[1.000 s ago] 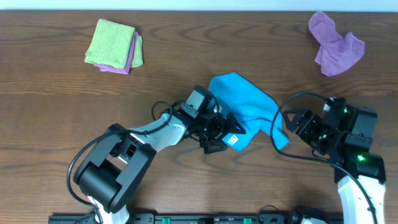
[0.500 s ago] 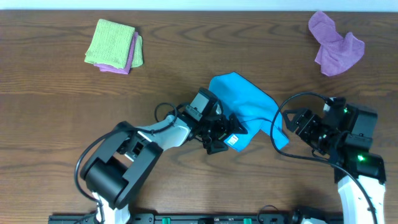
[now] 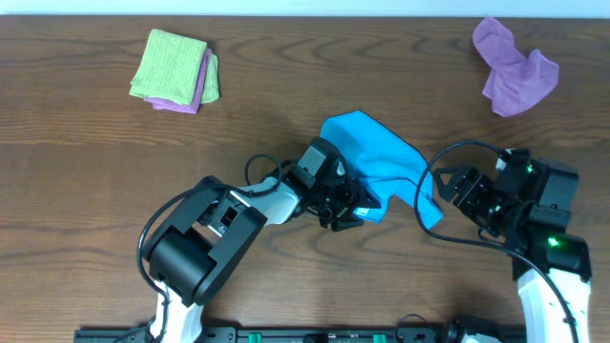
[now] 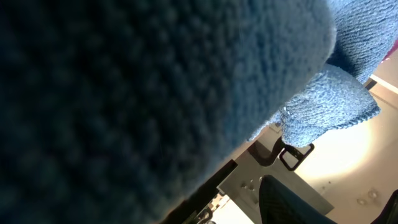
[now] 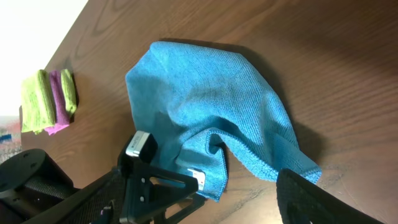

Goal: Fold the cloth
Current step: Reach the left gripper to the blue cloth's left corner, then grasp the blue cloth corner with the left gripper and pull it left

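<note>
1 blue cloth (image 3: 379, 157) (1 grn cloth (image 3: 169, 61))

cloth (image 3: 379, 154): centre | cloth stack (image 3: 174, 69): far left | loose cloth (image 3: 516, 69): far right

The sky-blue terry cloth (image 3: 379, 162) is lying rumpled on the table (image 3: 286, 105), its right edge curling over itself and its white-tagged near corner apparently sitting slightly raised.
</note>
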